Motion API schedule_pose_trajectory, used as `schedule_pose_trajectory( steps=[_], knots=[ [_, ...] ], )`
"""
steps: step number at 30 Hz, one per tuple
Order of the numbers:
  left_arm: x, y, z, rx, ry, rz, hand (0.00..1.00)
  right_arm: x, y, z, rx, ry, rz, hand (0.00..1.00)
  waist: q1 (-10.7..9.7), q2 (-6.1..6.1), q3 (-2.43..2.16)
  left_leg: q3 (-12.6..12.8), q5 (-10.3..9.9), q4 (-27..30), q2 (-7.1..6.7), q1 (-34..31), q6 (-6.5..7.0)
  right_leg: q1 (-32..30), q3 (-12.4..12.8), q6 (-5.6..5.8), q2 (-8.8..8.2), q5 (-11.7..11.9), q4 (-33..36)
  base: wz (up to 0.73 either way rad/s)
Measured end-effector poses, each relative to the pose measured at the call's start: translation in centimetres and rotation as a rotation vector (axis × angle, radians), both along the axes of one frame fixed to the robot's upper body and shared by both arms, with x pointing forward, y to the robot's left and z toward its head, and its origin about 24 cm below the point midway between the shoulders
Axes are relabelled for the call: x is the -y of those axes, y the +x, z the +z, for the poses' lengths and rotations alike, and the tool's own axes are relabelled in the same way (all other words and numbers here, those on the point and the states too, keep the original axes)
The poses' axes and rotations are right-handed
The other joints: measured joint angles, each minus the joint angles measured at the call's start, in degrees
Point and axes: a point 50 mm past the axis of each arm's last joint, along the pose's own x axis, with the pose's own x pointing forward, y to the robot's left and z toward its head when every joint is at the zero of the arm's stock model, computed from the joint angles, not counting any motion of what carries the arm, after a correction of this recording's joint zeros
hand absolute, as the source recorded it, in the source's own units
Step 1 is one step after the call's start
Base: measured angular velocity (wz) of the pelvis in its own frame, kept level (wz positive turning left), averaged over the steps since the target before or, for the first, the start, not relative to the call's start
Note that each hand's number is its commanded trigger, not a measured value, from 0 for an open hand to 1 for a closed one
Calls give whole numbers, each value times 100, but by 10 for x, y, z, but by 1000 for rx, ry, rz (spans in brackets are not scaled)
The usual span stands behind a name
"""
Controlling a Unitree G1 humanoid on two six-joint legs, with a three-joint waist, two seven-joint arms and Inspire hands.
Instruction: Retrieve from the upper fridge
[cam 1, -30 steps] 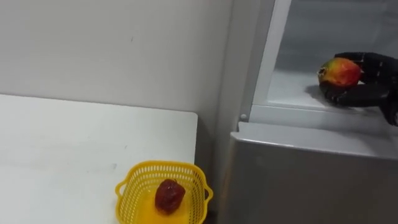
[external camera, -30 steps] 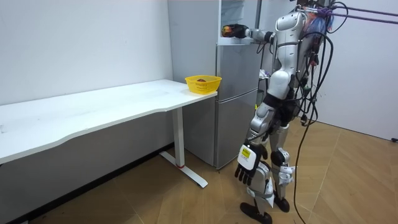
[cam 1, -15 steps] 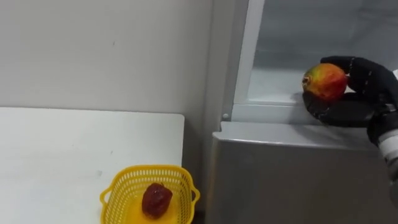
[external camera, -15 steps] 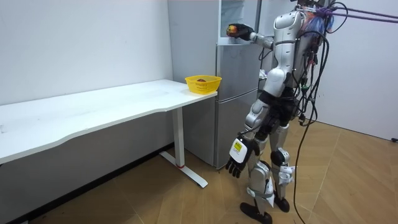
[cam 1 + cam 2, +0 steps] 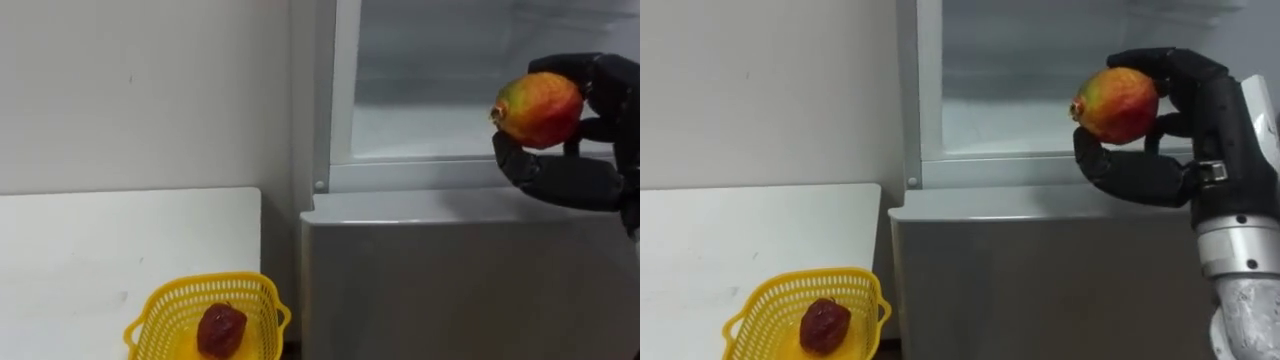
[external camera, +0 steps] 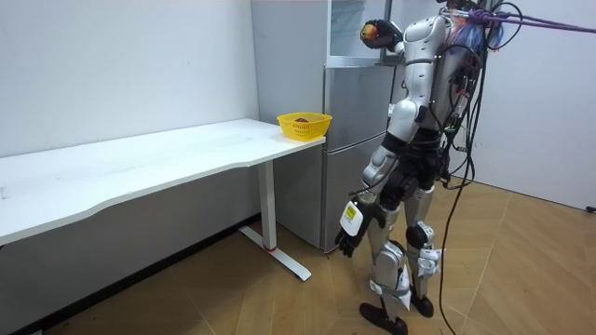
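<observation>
Fruit (image 5: pixel 538 108), red and yellow, sat at two o'clock in the left eye view, clasped by the curled fingers (image 5: pixel 565 65) of the right hand (image 5: pixel 570 180), just in front of the open upper fridge compartment (image 5: pixel 430 120). At seven o'clock a yellow basket (image 5: pixel 200 286) on the white surface (image 5: pixel 100 250) held a dark red item (image 5: pixel 221 330). The room view added the left hand (image 6: pixel 347 240), hanging by the thigh.

On the white table (image 5: pixel 100 250), at the right edge of the surface, close to its near corner: a yellow basket (image 5: pixel 165 300) of open mesh, with small handles. Inside it, on the bottom, one dark red fruit (image 5: pixel 221 330). Behind the far edge of the surface, a plain pale wall (image 5: pixel 150 90). Under the table, white legs (image 6: pixel 270 205) on a wooden floor (image 6: pixel 279 307).
</observation>
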Motion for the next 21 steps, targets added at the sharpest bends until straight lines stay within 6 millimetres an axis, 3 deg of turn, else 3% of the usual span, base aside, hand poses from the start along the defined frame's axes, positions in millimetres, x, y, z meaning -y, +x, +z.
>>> schedule_pose_trajectory(
  steps=[6, 21],
  knots=[
    [2, 3, 0, 16, -23, -13, 0, -21, -20, 16, 145, -146, 15, 100, 42, 5, 4, 48, 2, -10, 15, 70, -6, 16, 17, -3, 16, 2, -9, -2],
    [5, 19, -1, 43, -58, -60, 0, -69, -34, 10, 230, -444, 54, 100, 390, -58, 25, 123, -2, -69, 57, 100, -43, -10, 40, -26, 53, 18, -12, -3]
  ],
)
